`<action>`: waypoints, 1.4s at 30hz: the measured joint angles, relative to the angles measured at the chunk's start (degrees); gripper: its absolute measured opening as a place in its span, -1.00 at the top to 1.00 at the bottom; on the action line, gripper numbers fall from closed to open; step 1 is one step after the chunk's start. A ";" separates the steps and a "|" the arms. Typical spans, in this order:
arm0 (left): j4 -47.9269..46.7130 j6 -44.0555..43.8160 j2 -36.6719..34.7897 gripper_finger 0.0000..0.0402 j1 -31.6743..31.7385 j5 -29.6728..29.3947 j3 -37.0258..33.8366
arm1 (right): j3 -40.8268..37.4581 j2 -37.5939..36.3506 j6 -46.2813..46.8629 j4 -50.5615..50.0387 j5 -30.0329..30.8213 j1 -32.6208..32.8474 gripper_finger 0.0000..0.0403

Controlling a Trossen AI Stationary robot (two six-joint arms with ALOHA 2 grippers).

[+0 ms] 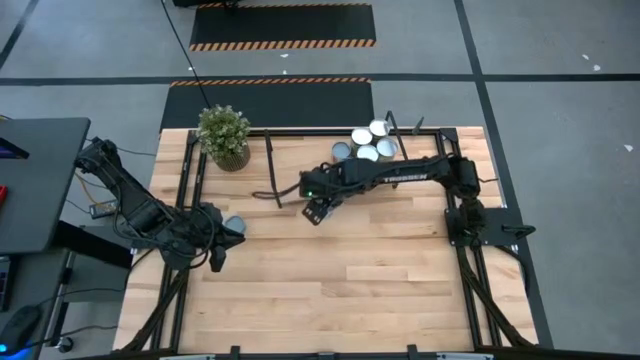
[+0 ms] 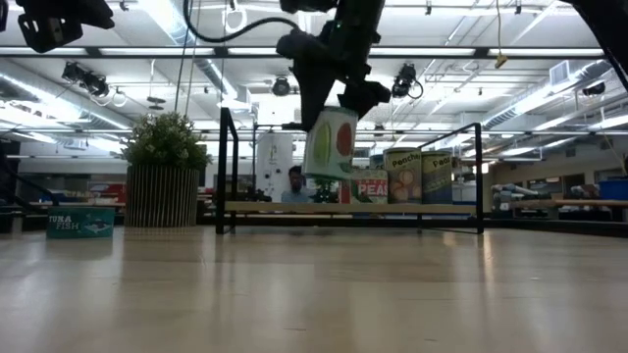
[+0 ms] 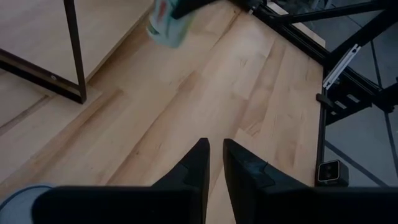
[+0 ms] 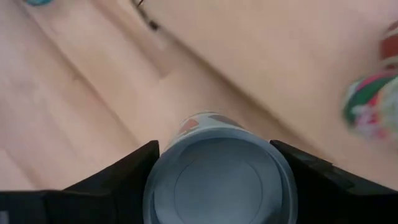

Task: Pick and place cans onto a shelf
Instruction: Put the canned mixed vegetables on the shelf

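High view: the right tool (image 1: 318, 208) carries a can (image 1: 316, 211) above the tabletop (image 1: 350, 280), near the shelf (image 1: 330, 140), where five cans (image 1: 366, 143) stand. One can (image 1: 234, 224) lies beside the left tool (image 1: 217, 258).

Low view: the can (image 2: 330, 143) hangs mid-air, in transport; it likely needs lowering onto the shelf (image 2: 348, 208).

Left wrist view: tool (image 3: 213, 165) fingers nearly together, empty.

Right wrist view: tool (image 4: 217, 180) clamped on the can (image 4: 217, 180).

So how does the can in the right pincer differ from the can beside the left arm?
The held can hangs tilted in the air in the right pincer, above the tabletop; the loose can sits on the table beside the left pincer, untouched. The held can shows a green and red label in the low view; the loose can shows a teal tuna label. Both are small and round.
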 joint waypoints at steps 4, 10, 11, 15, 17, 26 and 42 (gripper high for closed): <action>0.00 0.02 0.00 0.75 0.00 -0.51 0.00 | -0.06 0.32 -4.79 -0.98 0.36 -2.50 -0.48; 0.02 -0.33 0.02 0.75 0.00 -0.62 0.00 | -0.05 0.83 -8.41 0.53 0.39 -6.01 -0.48; 0.02 -0.47 0.00 0.75 0.00 -0.65 0.00 | -0.04 0.83 -9.08 1.02 0.38 -6.55 -0.48; 0.66 -0.48 0.00 0.75 0.00 -0.66 0.00 | -0.04 0.83 -11.92 1.71 0.38 -8.70 -0.48; 1.18 -0.45 0.00 0.75 0.00 -0.66 0.00 | -0.04 0.83 -13.00 1.68 0.56 -9.64 -0.48; 1.70 -0.45 0.00 0.75 0.00 -0.67 0.00 | -0.04 0.83 -17.47 3.77 0.12 -12.17 -0.48; 1.57 0.01 0.00 0.75 0.00 -2.15 0.00 | -3.77 0.82 -18.93 6.86 -1.30 -13.02 -0.48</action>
